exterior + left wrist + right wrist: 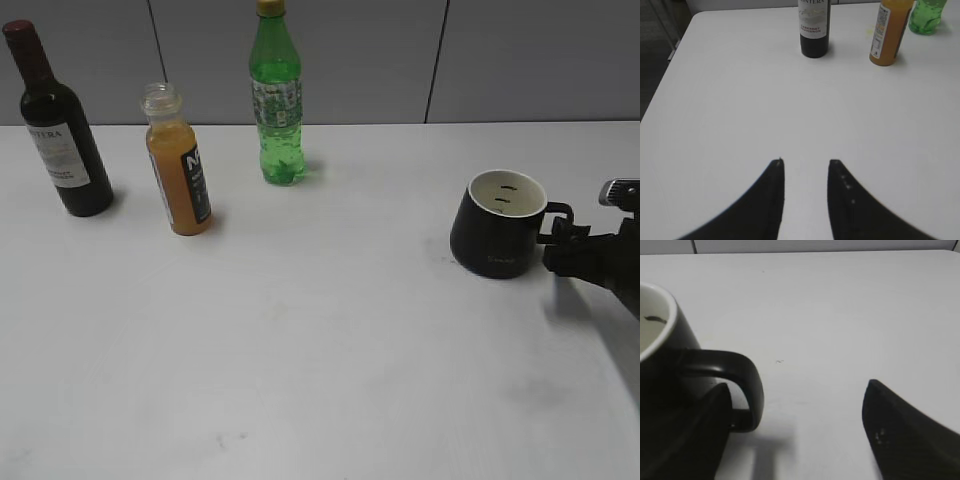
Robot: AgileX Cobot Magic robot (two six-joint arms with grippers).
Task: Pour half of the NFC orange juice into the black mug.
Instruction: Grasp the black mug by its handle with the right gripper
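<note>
The black mug (497, 226) is sitting at the right, cream inside. The right gripper (797, 427) is gaping wide around its handle, arm cut off.

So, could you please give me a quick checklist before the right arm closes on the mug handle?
1. Black mug upright on the table: ok.
2. Right claw open, handle between its fingers: ok.
3. Mug empty: ok.
4. NFC orange juice upright, cap off: ok.
5. Left claw empty, well short of the bottles: ok.
6. Handle centred between the fingers: not ok, it sits by the left one.
</note>
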